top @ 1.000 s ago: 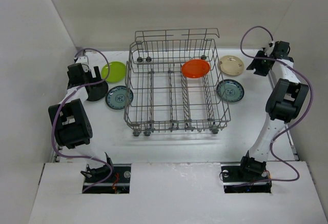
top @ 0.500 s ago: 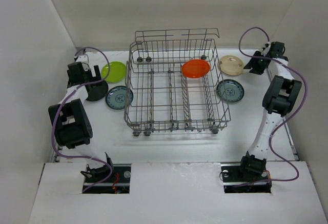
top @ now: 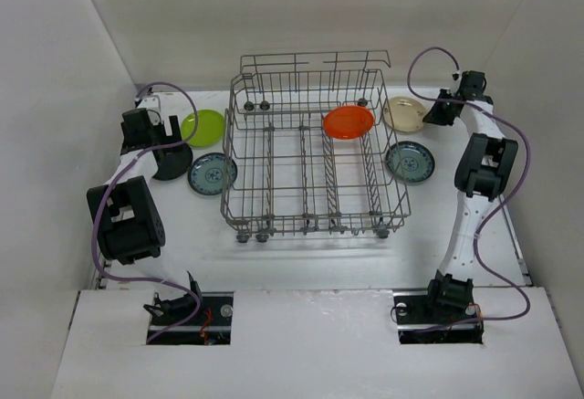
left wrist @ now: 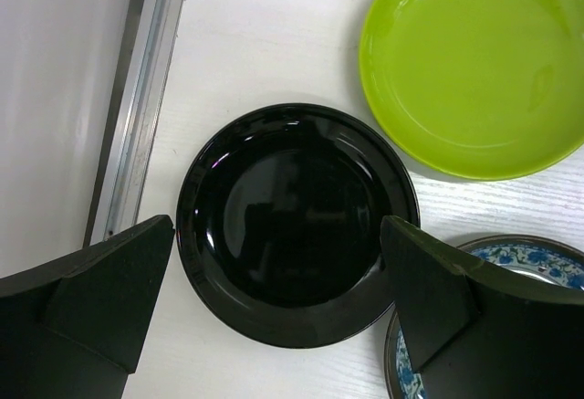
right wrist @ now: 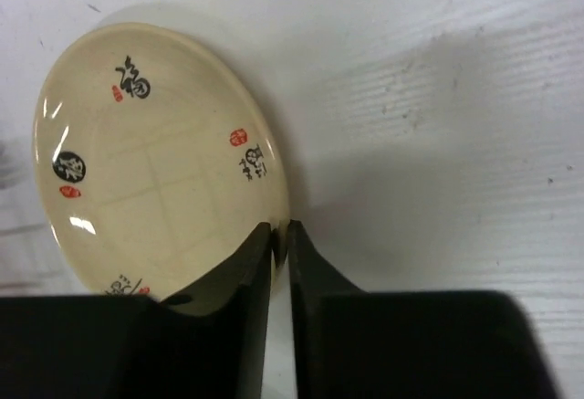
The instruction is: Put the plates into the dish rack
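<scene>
1 orange plate (top: 348, 121) sits in the dish rack (top: 315, 220); 5 lie outside. Right of it, the right gripper (right wrist: 281, 235) pinches the cream plate (right wrist: 155, 152) by its rim; the left gripper (left wrist: 276, 235) gapes over the black plate (left wrist: 292, 221).

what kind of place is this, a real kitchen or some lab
Most likely a robot lab test cell, not a kitchen: plain white walls box in a white table, two robot arms are bolted at its near edge, and a wire dish rack sits among loose plates.

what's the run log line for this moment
right end effector shut on cream plate rim | left end effector open above black plate | orange plate in rack
</scene>
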{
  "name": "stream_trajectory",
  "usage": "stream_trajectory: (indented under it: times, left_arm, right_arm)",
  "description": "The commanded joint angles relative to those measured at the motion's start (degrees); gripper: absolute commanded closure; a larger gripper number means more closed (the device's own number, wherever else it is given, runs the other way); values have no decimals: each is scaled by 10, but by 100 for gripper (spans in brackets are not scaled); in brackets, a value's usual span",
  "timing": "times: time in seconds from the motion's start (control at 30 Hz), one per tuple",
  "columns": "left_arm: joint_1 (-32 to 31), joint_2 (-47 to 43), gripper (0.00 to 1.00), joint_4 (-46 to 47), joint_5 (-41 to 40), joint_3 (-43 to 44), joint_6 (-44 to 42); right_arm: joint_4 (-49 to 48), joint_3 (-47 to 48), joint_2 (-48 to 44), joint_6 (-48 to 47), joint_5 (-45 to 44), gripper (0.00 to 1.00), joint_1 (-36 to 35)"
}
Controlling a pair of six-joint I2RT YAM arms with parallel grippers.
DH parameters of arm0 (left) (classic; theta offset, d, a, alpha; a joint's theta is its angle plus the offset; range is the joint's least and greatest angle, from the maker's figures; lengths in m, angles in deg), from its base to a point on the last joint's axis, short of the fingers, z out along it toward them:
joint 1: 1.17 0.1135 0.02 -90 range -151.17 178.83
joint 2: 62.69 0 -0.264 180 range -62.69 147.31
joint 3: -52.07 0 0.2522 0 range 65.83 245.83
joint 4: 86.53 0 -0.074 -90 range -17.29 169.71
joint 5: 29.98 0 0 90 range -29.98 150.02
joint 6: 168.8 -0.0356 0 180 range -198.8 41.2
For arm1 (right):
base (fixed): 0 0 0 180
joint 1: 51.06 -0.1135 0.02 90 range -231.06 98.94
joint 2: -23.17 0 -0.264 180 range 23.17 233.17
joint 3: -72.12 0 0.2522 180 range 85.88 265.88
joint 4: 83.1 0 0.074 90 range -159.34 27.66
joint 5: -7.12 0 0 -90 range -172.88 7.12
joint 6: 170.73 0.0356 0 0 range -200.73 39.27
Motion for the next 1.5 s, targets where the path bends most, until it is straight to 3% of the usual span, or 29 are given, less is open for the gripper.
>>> stream_trajectory:
  times: [0.0,0.07,0.3,0.83,0.97,1.2,1.47]
  left_arm:
    - [-1,-11,0,4,-4,-1,-7]
    - [0,-9,0,4,-4,0,-7]
    - [7,-10,0,9,-2,-4,-7]
    - [20,-24,0,46,21,-46,-4]
    - [25,-22,0,49,26,-44,-6]
    - [34,-26,0,68,34,-62,-7]
    - [35,-26,0,81,39,-75,-6]
  right_arm:
    - [3,37,9,-10,-25,90,-10]
    - [5,35,7,-14,-40,100,-15]
    - [-17,-7,-57,-40,-90,100,-20]
    - [-129,-199,-407,-100,-101,100,-31]
    - [-186,-262,-502,-191,-89,100,-78]
    - [-296,-440,-652,-433,-50,100,-203]
    - [-304,-521,-705,-611,-3,100,-282]
